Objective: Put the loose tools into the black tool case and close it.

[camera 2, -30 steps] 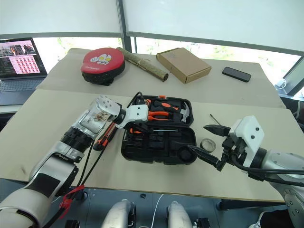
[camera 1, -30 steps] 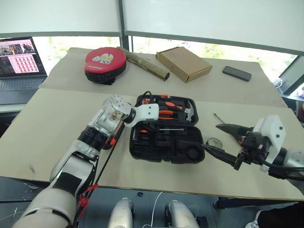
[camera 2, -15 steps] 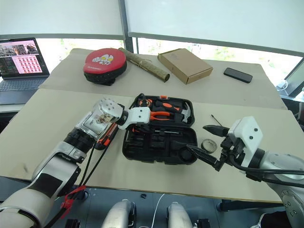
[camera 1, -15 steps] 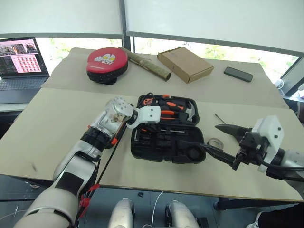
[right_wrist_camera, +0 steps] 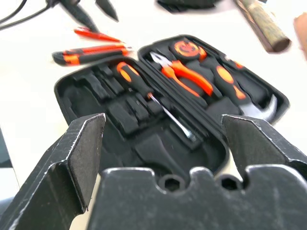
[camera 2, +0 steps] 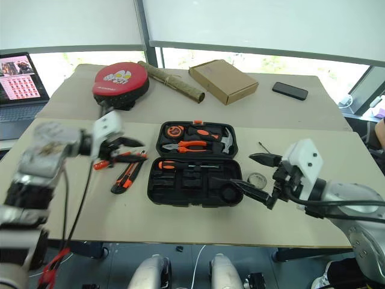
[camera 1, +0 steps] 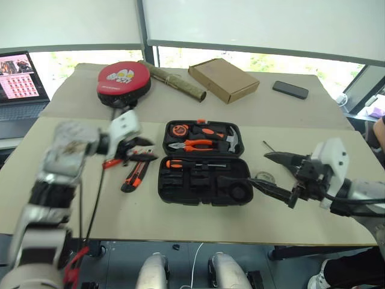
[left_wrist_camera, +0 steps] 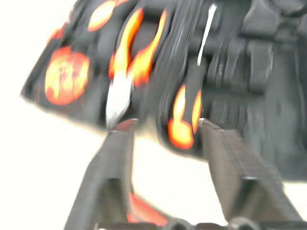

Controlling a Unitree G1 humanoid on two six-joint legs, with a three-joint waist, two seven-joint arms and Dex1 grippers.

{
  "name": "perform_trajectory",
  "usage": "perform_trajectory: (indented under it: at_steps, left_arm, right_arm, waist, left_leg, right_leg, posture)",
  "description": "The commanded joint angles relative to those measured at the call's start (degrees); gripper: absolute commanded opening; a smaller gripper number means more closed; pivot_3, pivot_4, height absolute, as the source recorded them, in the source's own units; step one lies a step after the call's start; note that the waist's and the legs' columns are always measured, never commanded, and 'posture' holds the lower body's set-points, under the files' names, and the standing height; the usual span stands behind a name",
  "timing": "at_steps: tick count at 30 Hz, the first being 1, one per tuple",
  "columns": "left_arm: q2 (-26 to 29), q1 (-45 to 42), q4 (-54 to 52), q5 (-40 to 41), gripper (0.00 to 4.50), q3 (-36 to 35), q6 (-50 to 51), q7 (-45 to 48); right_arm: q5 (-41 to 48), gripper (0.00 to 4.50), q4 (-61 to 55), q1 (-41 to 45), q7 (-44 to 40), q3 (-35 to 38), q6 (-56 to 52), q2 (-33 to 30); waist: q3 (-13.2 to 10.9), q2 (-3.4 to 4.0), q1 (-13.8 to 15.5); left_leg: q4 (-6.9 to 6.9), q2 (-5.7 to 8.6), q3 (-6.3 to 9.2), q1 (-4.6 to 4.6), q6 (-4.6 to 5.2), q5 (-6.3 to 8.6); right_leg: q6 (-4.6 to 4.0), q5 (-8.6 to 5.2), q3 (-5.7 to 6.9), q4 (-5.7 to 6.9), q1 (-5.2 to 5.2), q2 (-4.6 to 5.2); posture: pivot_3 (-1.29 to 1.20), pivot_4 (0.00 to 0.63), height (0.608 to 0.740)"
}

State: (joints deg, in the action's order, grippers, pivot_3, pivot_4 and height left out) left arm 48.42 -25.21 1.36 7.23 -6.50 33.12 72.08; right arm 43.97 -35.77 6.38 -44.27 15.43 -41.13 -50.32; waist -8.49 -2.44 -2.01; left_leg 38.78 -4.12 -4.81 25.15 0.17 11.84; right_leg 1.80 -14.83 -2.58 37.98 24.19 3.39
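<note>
At nine o'clock the left gripper (camera 1: 139, 152) hangs blurred over the desk (camera 1: 72, 186), fingers apart and empty. Beneath them lie a slim orange screwdriver (camera 2: 103, 162), partly hidden by the fingers, and an orange-black utility knife (camera 1: 133, 179). At centre the black tool case (camera 1: 204, 186) lies open, an orange-and-black screwdriver (camera 1: 183, 164) in a recess. At three o'clock a small tape roll (camera 2: 258, 179) and a thin screwdriver shaft (camera 1: 268, 146), its handle cut off by the arm, sit behind the right gripper (camera 1: 271, 174), whose fingers are wide and empty. At twelve o'clock stand a red-topped pad (camera 1: 123, 80), cardboard box (camera 1: 224, 79) and phone (camera 1: 290, 90).
</note>
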Motion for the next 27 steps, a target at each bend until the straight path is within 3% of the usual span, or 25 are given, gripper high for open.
perform_trajectory:
  at_steps: [1, 2, 6, 11, 15, 20, 27]
  left_arm:
    - [4.4, 10.8, -7.0, 2.9, 4.19, -12.9, 1.8, -2.7]
    - [5.0, 13.7, -7.7, 3.5, 4.47, -15.5, 2.1, -3.1]
    - [6.1, 21.1, -6.5, 4.2, 4.47, -21.0, -0.5, -4.9]
    - [8.4, 18.9, -3.6, 4.2, 4.47, -17.1, -3.1, -5.5]
    - [8.8, 5.9, 5.5, 1.6, 4.47, -6.7, -6.9, -4.6]
    - [5.3, -11.9, 24.2, -6.6, 4.47, 7.2, -15.1, -3.6]
    - [-1.6, -27.2, 46.3, -13.4, 4.47, 16.2, -25.1, -3.3]
  right_arm:
    - [-0.8, 4.5, 3.4, 5.4, -4.5, -4.3, 1.8, -0.6]
    - [-1.2, 4.5, 4.5, 6.8, -5.4, -5.4, 2.1, -0.5]
    - [-3.0, 4.5, 8.2, 11.6, -8.3, -9.6, 3.4, 0.5]
    - [-3.5, 4.5, 8.2, 13.1, -9.2, -11.0, 3.4, 1.3]
    - [-2.6, 4.5, 5.7, 11.6, -8.7, -9.8, 2.6, 1.1]
    - [0.2, 4.5, 0.0, 8.4, -6.6, -6.8, 0.7, 0.4]
    - [3.0, 4.5, -6.3, 4.9, -0.9, -3.5, -1.7, 0.6]
  waist:
    - [0.0, -0.04, 0.4]
    - [0.0, -0.05, 0.9]
    - [0.0, -0.03, 2.2]
    - [0.0, -0.03, 3.0]
    - [0.0, -0.04, 3.4]
    - [0.0, -0.04, 3.2]
    - [-0.1, -0.09, 2.6]
  left_leg:
    - [0.01, 0.0, -0.01, 0.0, 0.0, 0.0]
    - [0.02, 0.0, -0.02, 0.0, -0.01, 0.0]
    - [0.08, 0.02, -0.09, -0.01, -0.03, -0.02]
    - [0.05, 0.01, -0.12, 0.0, -0.05, -0.02]
    - [0.05, 0.01, -0.14, 0.0, -0.07, -0.04]
    - [0.03, 0.03, -0.17, 0.04, -0.06, -0.04]
    - [0.05, 0.03, -0.14, 0.07, -0.06, -0.04]
  right_leg:
    - [0.0, 0.0, 0.01, -0.01, 0.0, 0.01]
    - [-0.01, 0.0, 0.03, 0.0, -0.02, 0.05]
    - [-0.01, -0.01, 0.12, -0.04, -0.03, 0.17]
    - [-0.09, -0.04, 0.17, -0.05, -0.01, 0.17]
    - [-0.09, -0.03, 0.19, 0.0, -0.01, 0.13]
    - [-0.09, -0.03, 0.15, 0.01, 0.01, 0.07]
    - [-0.08, -0.04, 0.15, 0.01, 0.01, 0.04]
  posture:
    - [0.0, 0.15, 0.74]
    - [0.0, 0.15, 0.74]
    - [0.0, 0.15, 0.74]
    - [0.0, 0.15, 0.74]
    - [0.0, 0.15, 0.74]
    - [0.0, 0.15, 0.74]
    - [0.0, 0.15, 0.74]
